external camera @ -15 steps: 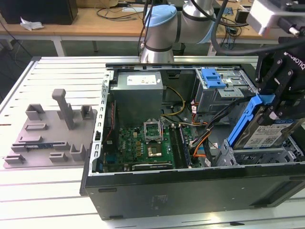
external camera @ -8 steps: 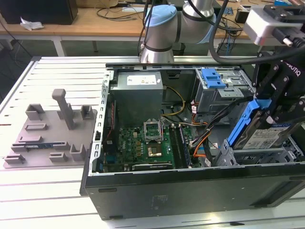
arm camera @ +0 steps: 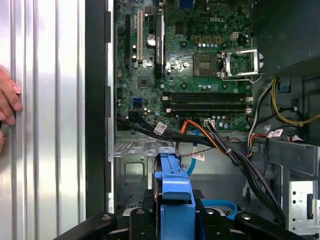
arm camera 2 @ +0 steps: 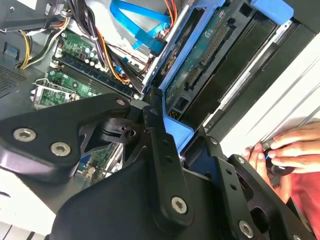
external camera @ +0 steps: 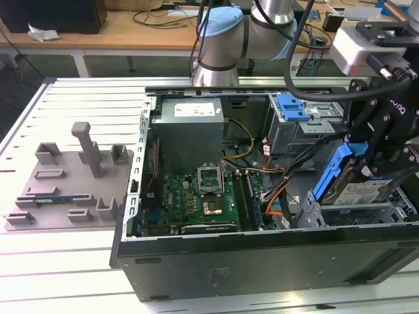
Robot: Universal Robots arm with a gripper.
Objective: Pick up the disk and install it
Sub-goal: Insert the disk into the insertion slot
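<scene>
One open black metal computer case (external camera: pixel 262 261) lies on its side, insides exposed for access. At the exterior view's lower right, the single black gripper (external camera: pixel 372 167) clamps the one silver-grey, blue-bracketed disk (external camera: pixel 362 191), tilted above the drive bay (external camera: pixel 313 210), seemingly to slide in. One person's hand (arm camera 2: pixel 292 147) rests outside the case.

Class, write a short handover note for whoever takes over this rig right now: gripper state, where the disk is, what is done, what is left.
Gripper: shut on the disk, holding it tilted above the drive cage at the exterior view's right end of the open computer case.
Done: the disk is picked up and is over the case.
Left: the disk is not yet seated in the cage.
Note: a person's hand is over the table close beside the case.
</scene>
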